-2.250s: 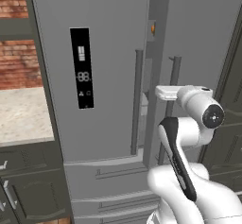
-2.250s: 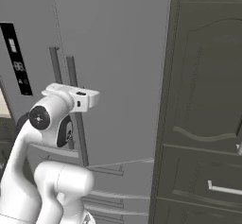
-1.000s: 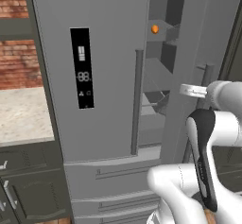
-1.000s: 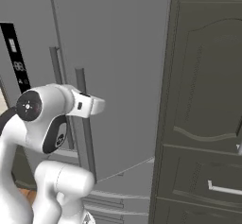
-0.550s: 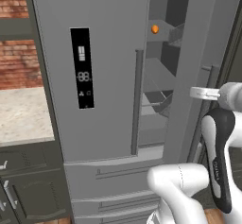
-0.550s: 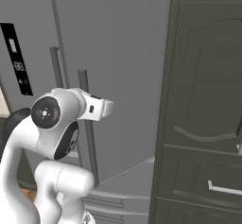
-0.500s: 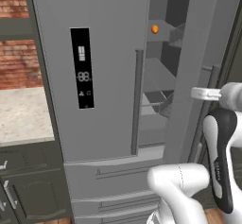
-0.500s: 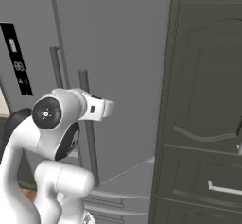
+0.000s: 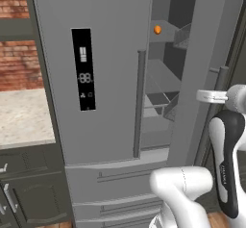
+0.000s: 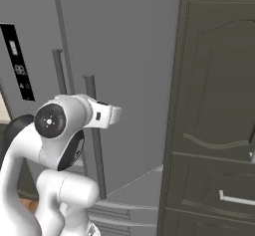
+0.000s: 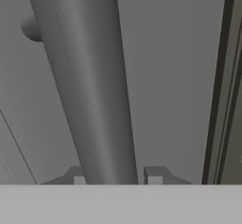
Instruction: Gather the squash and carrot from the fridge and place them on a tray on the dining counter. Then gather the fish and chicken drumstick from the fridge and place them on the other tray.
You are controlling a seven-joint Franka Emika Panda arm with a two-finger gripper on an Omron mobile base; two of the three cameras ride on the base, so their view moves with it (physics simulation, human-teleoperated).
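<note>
Swung further out than it stood a couple of seconds back, the tall grey right-hand fridge door [image 9: 202,73] now leaves a wide gap beside the closed grey left-hand fridge door [image 9: 96,68], and my arm has travelled outward with it.

My pincer [image 11: 113,176] straddles the round grey vertical door handle [image 11: 90,90]. In the hand view one small finger tip [image 11: 75,175] sits on each side of the bar and close against it, with the bar running straight up between them. Whether the tips press on it or stand just clear, I cannot tell.

Beyond my pincer, past the door's inner edge, the left base view looks into the fridge's grey shelves [image 9: 161,99]. High above the pincer, on the upper shelf, sits a small round orange item [image 9: 157,30]; it is too small to tell which food it is. I cannot make out the squash, fish or drumstick.

From the right base view the interior is hidden. That side gives the door's flat outer face [image 10: 124,70], the handle running down behind my wrist, and the dark panelled cabinet [image 10: 219,110] just beside the door's edge. On the far side from my pincer the black control panel [image 9: 84,68] sits on the left-hand door.
</note>
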